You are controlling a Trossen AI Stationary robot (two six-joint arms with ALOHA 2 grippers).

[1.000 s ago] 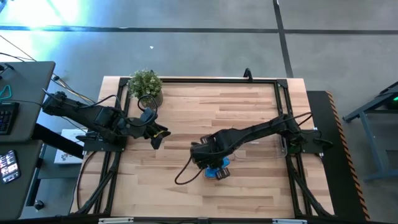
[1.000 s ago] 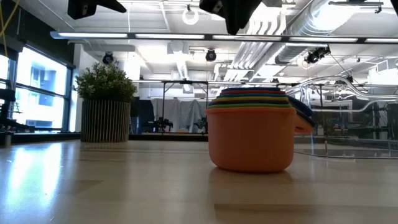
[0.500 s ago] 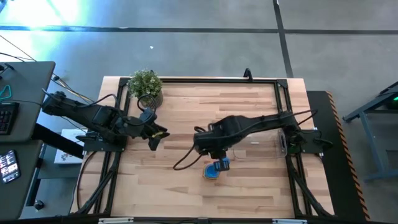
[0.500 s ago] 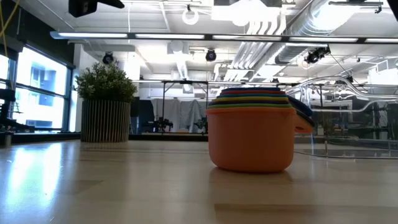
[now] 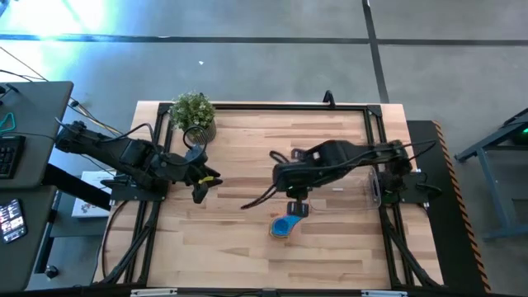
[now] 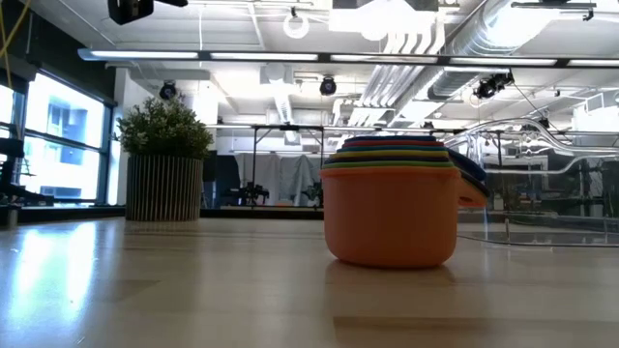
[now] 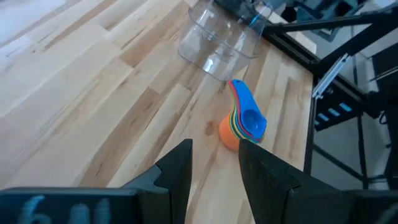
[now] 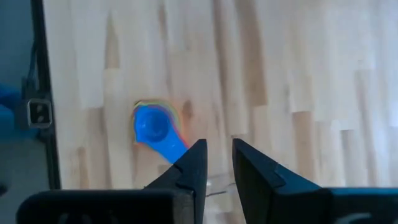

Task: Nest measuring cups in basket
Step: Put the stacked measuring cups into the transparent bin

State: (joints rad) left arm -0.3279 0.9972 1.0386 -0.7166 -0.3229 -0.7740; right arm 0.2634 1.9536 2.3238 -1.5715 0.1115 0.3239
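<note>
Widest of all, a pale butcher-block wooden table (image 5: 247,148), framed by a dark rail. On its right side, close to the right arm's base, a clear rectangular plastic basket (image 7: 217,40) with rounded corners. Nothing visible inside it, and hard to tell from the pictures whether upright or tipped.

Left arm parked at the table's left side, near a round ribbed pot with a green plant (image 5: 194,111). Left gripper (image 5: 200,188) partly open and empty.

Right arm reaching across mid-table. Right gripper (image 5: 297,208) raised above the wood, just beside the cups. Fingers parted only narrowly, with nothing between them.

Smallest, the measuring cups (image 5: 285,225): graded plastic scoops already nested in one stack. Orange one outermost and at the bottom, thin coloured rims above it, small blue one (image 8: 152,124) innermost on top. Flat handles fanned out to one side. Standing on bare wood toward the front edge, well apart from the basket, so nested but not yet inside.

Probably very light and stiff, with smooth walls likely to slip under a pinch. Inner cups sitting loose, so apt to spill if tilted.

Best hold, by judgement: pinch across the orange cup's wall at the rim, or clamp the bundled handles. Lift level.
</note>
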